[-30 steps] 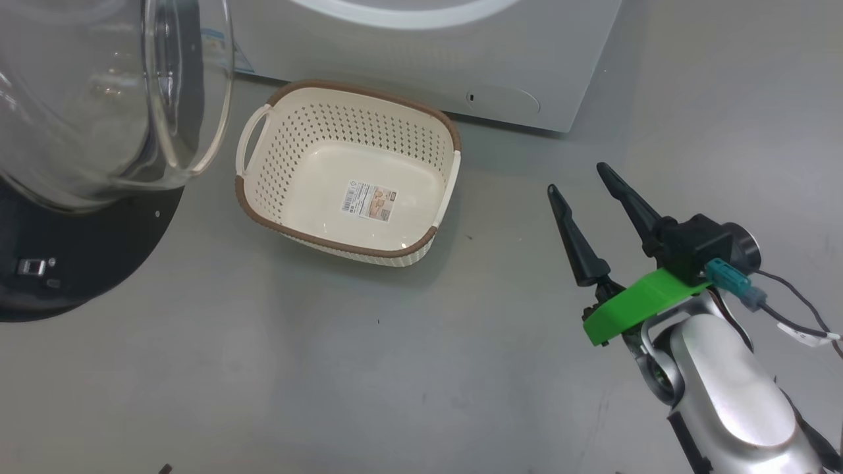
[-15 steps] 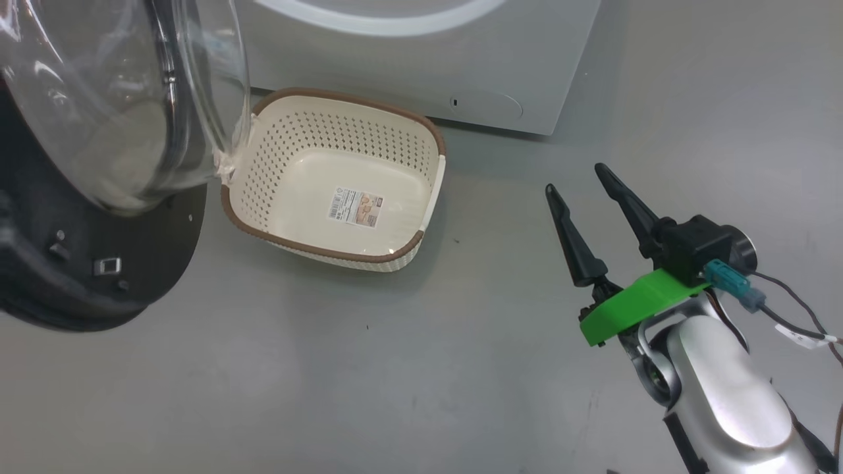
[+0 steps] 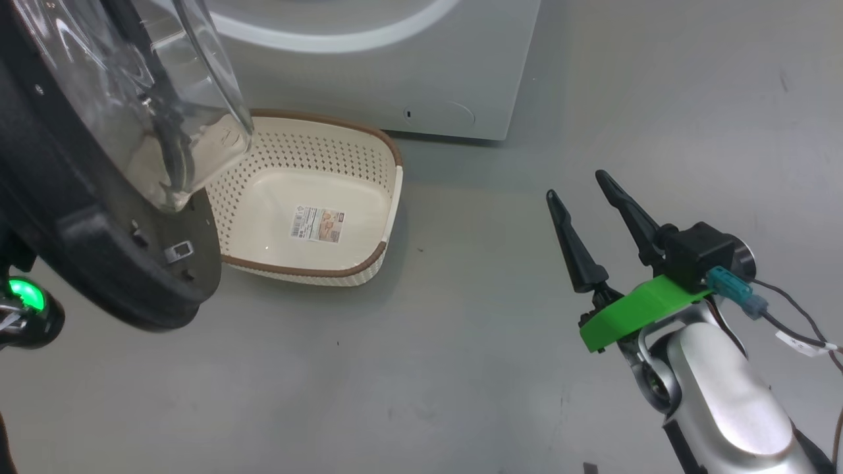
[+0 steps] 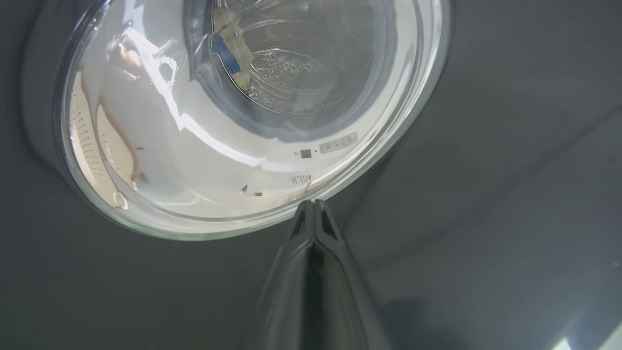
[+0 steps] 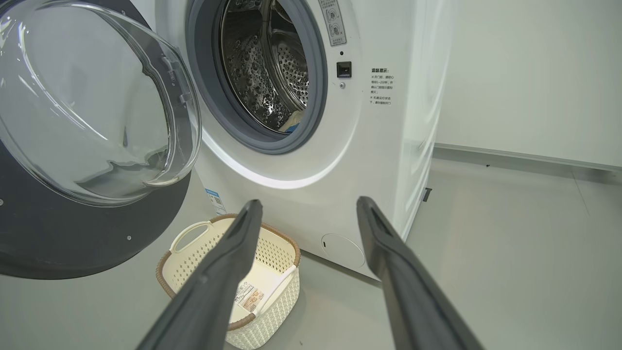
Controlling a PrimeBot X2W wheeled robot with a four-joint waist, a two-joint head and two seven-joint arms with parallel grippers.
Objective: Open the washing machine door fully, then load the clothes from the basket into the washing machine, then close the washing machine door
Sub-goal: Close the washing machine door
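Door [image 3: 66, 217], half open at 9 o'clock with clothes [image 5: 290, 120] in the drum [image 5: 262, 58], wants a steady push from the left gripper [image 4: 311, 204], pressed together at its glass rim; right gripper [image 3: 575, 184], spread, hangs at 4 o'clock.

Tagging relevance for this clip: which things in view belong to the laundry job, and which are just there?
Job: washing machine door, washing machine, basket, clothes in the drum.
Incidental: round service flap, printed notice, skirting board.

Glossy glass in the washing machine door [image 5: 92, 112], dimpled steel drum [image 5: 262, 63], matt grey rubber gasket [image 5: 318, 92], perforated plastic basket [image 3: 316, 155] left of the matt-black right gripper [image 3: 575, 184].
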